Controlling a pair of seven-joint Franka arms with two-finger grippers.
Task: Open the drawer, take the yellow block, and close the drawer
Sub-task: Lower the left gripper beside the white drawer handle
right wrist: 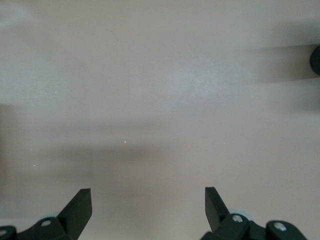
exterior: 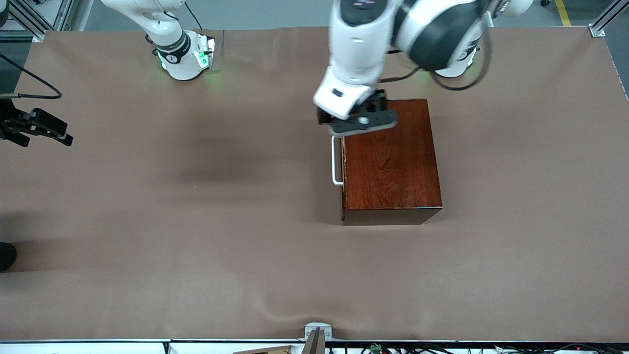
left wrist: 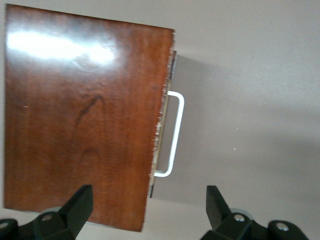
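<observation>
Front view: wooden box [exterior: 390, 160] on brown worktop [exterior: 196, 236], toward left arm's end; drawer [exterior: 343, 167] shut, white handle [exterior: 336, 161] facing right arm's end.
Front view, left end effector [exterior: 361, 120]: over box's top edge nearest the bases.
Front view, right end effector [exterior: 37, 129]: at view's edge — waiting over bare worktop.
Left wrist view: fingers [left wrist: 77, 207] spread wide, holding nothing; box and handle below.
Right wrist view: fingers [right wrist: 80, 207] wide apart, empty — only worktop below.
Yellow block: not visible.
</observation>
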